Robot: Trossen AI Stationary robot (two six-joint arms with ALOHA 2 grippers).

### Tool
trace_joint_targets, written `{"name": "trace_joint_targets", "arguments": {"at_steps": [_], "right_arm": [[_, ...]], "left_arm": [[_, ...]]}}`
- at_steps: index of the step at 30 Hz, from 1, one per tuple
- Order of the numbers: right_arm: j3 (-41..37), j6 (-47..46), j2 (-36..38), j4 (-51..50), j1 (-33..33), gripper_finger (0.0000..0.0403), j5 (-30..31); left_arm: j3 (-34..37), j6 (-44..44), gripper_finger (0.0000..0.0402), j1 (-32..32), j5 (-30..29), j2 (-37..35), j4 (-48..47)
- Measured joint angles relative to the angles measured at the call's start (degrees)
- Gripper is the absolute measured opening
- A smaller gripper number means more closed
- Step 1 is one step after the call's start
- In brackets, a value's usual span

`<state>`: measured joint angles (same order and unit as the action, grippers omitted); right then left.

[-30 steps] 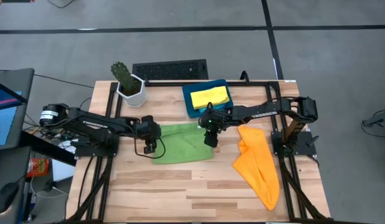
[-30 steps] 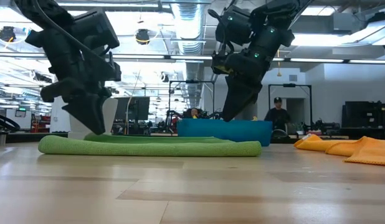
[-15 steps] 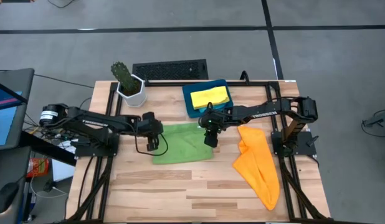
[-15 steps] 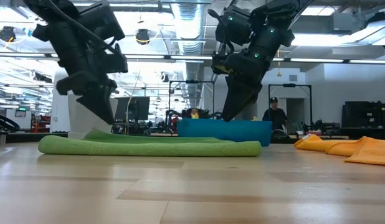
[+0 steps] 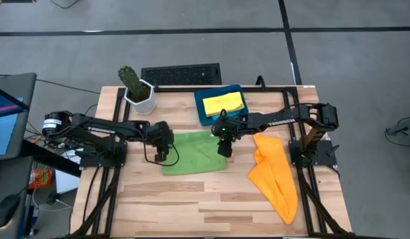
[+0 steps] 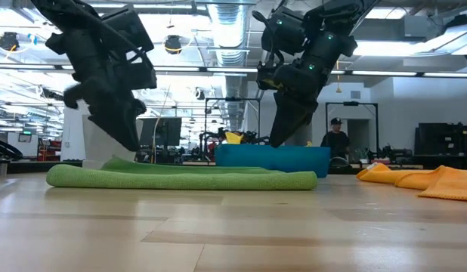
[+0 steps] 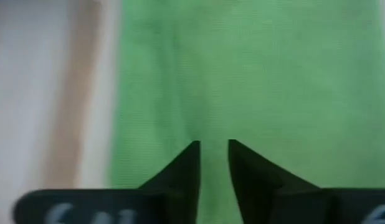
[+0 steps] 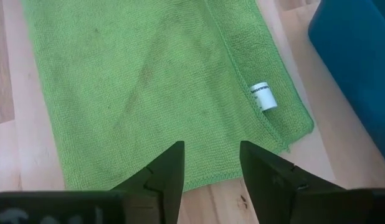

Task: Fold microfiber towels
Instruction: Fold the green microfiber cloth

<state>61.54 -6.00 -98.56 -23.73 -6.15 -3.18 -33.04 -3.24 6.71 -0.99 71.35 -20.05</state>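
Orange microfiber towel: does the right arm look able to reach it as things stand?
Probably yes. The crumpled orange microfiber towel lies uncovered beside the right claw, which hovers open and empty over the green microfiber towel.

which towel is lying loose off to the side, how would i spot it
Start at the dark-blue tray at the table's back edge. Right of the green towel lies the orange towel, crumpled and unfolded.

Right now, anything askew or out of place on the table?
Only the orange towel: it lies crumpled in a long diagonal heap near the right edge of the table, unfolded. The green towel lies flat and folded at center, and the yellow towel sits folded in the blue tray.
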Motion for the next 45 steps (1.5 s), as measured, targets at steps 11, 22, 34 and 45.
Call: {"name": "trace_joint_targets", "arguments": {"at_steps": [11,22,34,45], "right_arm": [[0.00,0.02,0.00,0.39,-0.02,0.0176,0.09],[0.00,0.02,0.00,0.42,-0.02,0.0173,0.11],[0.00,0.00,0.00,0.42,-0.02,0.0171,0.11],[0.00,0.00,0.00,0.39,-0.01,0.0169,0.11]], "left_arm": [[0.00,-1.89,0.0188,-0.12,-3.78,0.00,-5.41],[0.59,-3.90,0.0168,-0.12,-4.03,0.00,-4.98],[2.19,-4.21,0.0167,0.06,-6.35,0.00,-4.67],[1.43,-4.50,0.0090,1.17,-4.40,4.98,-4.67]]}}
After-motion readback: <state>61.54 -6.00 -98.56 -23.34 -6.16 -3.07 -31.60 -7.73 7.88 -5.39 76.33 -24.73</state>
